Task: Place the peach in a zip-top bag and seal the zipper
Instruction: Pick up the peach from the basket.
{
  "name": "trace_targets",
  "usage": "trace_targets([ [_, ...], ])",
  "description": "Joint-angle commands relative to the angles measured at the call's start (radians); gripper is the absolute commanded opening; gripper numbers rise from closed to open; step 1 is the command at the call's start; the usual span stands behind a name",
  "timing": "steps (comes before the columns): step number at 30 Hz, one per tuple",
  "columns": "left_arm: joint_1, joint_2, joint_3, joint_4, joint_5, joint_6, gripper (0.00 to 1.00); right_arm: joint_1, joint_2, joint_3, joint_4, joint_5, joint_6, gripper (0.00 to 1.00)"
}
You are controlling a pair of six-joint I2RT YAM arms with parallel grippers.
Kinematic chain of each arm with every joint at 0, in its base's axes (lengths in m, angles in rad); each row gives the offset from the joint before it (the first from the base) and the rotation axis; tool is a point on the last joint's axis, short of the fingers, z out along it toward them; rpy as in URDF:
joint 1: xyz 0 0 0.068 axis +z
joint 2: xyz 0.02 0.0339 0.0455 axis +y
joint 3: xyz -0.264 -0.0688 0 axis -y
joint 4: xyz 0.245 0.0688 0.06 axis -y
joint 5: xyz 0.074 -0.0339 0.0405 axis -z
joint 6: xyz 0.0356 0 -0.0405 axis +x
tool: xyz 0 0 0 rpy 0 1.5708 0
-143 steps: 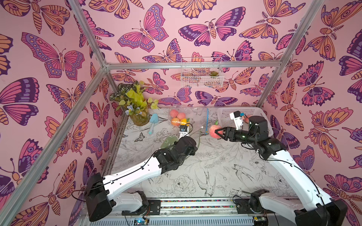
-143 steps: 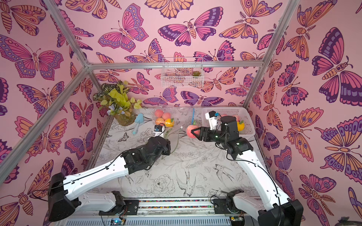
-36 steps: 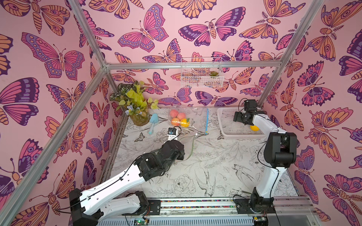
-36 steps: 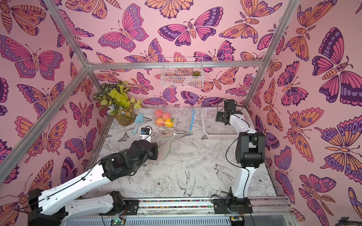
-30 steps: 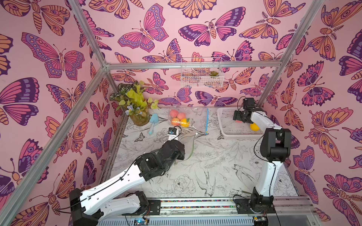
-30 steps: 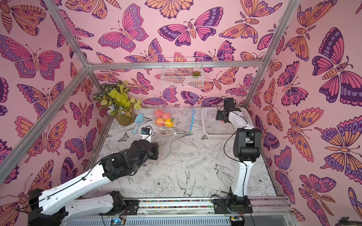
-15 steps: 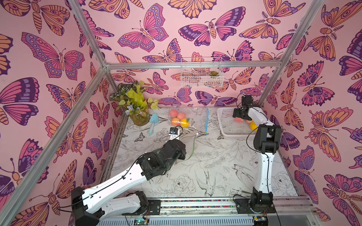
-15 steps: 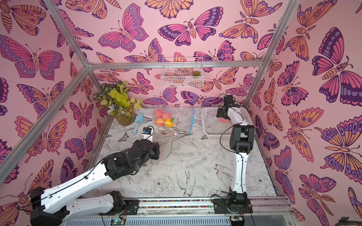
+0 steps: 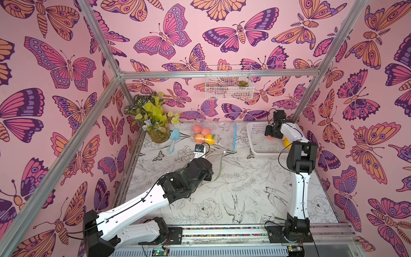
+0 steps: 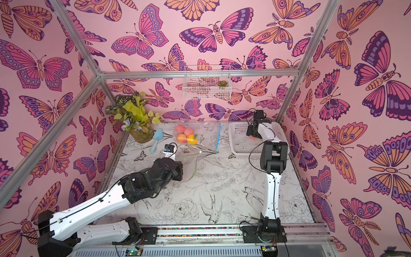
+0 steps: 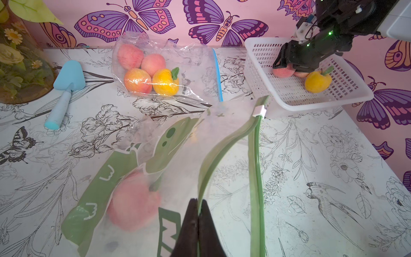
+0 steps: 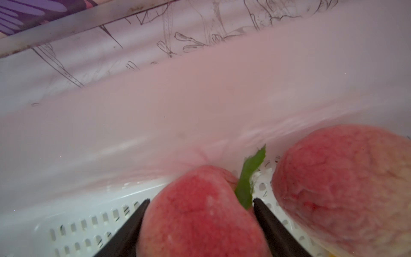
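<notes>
Table (image 9: 244, 189): left gripper (image 11: 197, 204) pinches bag (image 11: 182, 133); right gripper (image 12: 200, 201) clasps peach (image 12: 195, 220), leaf (image 12: 249, 173) toward basket wall (image 12: 155, 124).

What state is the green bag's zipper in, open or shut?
Open: the green bag has its two zipper strips curving apart, with the white slider sitting at one end.

White basket (image 9: 255, 142): right gripper (image 9: 270, 134) inside, over peach (image 9: 270, 137); clear bag of fruit (image 9: 205, 135) beside; green-edged bag (image 9: 215, 159) nearby.
</notes>
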Motion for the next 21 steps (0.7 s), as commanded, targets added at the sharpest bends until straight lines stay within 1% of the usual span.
trace_targets([
  [1,0.005,0.005,0.017,0.010,-0.007,0.010,0.00,-0.010,-0.119,-0.093,0.055,-0.035,0.020,0.62],
  [6,0.007,0.011,0.012,0.022,-0.001,0.010,0.00,-0.014,-0.271,-0.270,0.134,-0.121,0.027,0.61],
  [13,0.015,0.017,-0.002,0.058,0.021,0.010,0.00,-0.013,-0.538,-0.554,0.252,-0.278,0.062,0.61],
  [17,0.052,0.027,-0.023,0.102,0.096,0.000,0.00,-0.003,-0.706,-0.723,0.326,-0.383,0.102,0.62],
  [21,0.083,0.046,-0.034,0.144,0.162,-0.016,0.00,0.035,-0.869,-0.862,0.376,-0.448,0.116,0.62],
])
